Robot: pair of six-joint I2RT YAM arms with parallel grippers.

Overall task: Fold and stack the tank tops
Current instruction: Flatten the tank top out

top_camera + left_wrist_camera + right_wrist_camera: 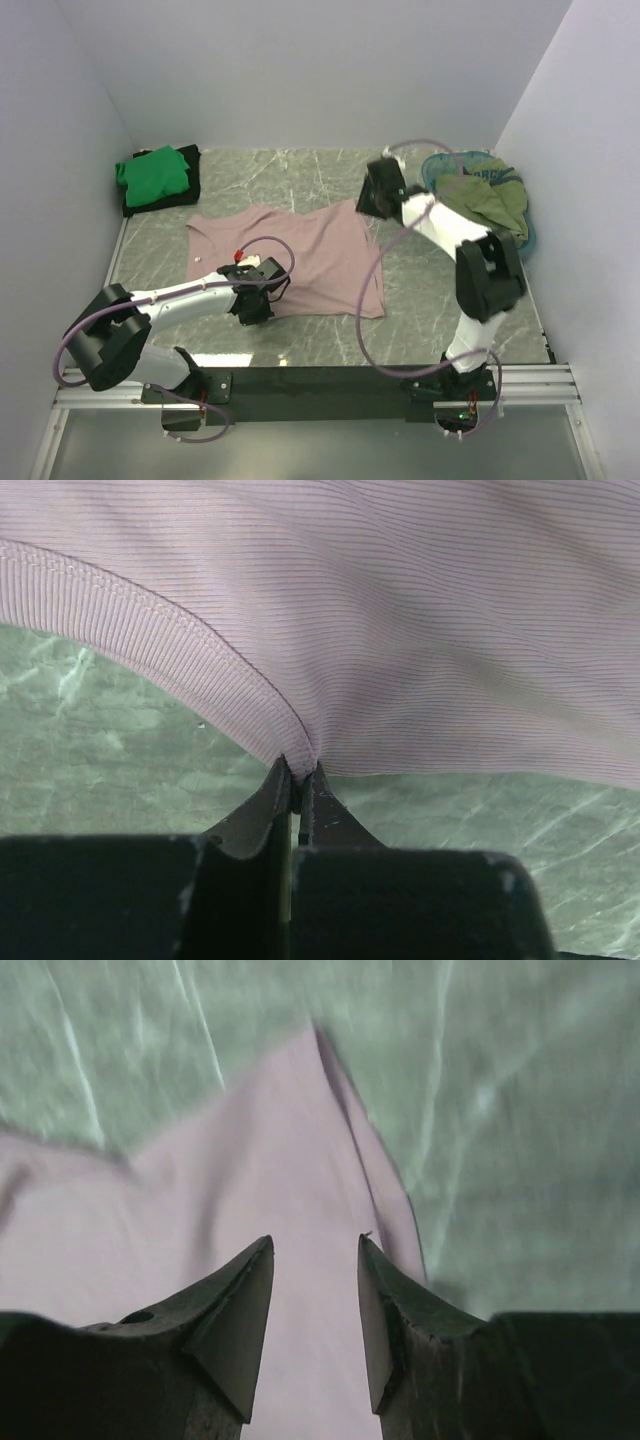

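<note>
While the dusty pink tank top (310,262) lies spread flat on the table (300,170), you have the left gripper (298,778) pinched tight on its near edge and the right gripper (315,1245) hanging with jaws apart over its far right corner.

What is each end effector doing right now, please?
Left end effector: closed on the pink tank top edge.
Right end effector: open over that top, holding nothing.
</note>
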